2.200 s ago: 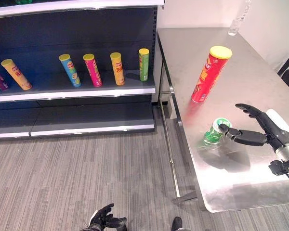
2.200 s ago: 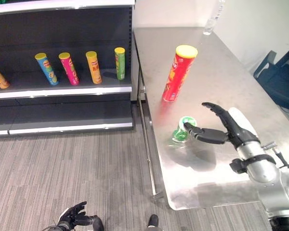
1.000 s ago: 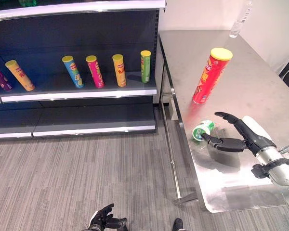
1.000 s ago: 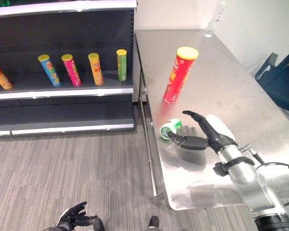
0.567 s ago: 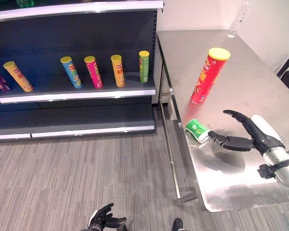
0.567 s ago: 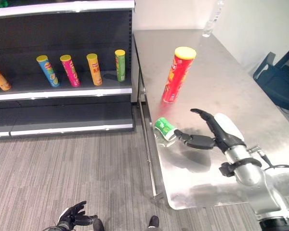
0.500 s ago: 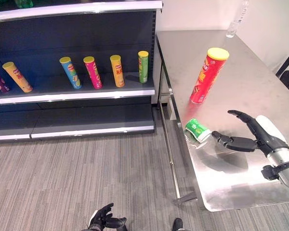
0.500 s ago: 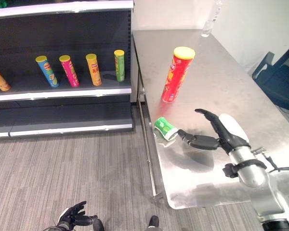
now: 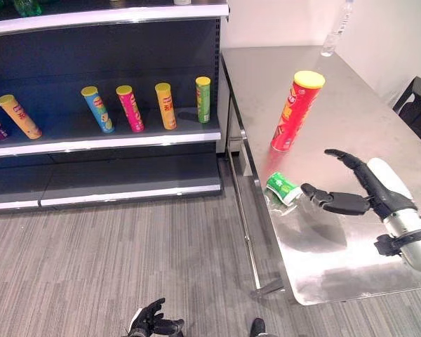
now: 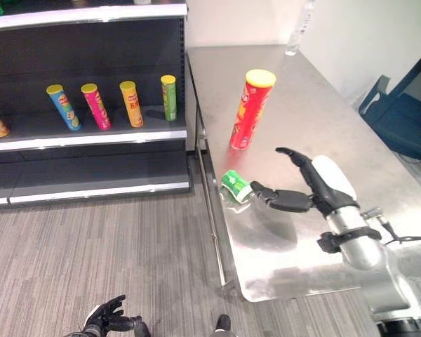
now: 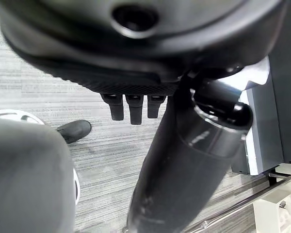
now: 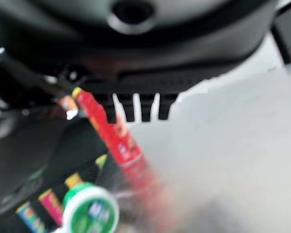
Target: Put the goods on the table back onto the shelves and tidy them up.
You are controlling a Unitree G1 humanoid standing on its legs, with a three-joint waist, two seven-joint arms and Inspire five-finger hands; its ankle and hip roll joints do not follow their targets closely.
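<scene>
steel table (image 9: pixel 379 119), green can (image 9: pixel 283 188) (on its side) just beside open right hand (image 9: pixel 361 193)

Bright even light, glare on the steel table (image 9: pixel 351 112); right wrist view blurred.

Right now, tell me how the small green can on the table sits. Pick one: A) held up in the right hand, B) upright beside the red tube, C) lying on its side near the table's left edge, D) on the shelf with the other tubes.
C: the small green can lies on its side by the left edge of the table, just past the open right hand, apart from the upright red tube.
</scene>
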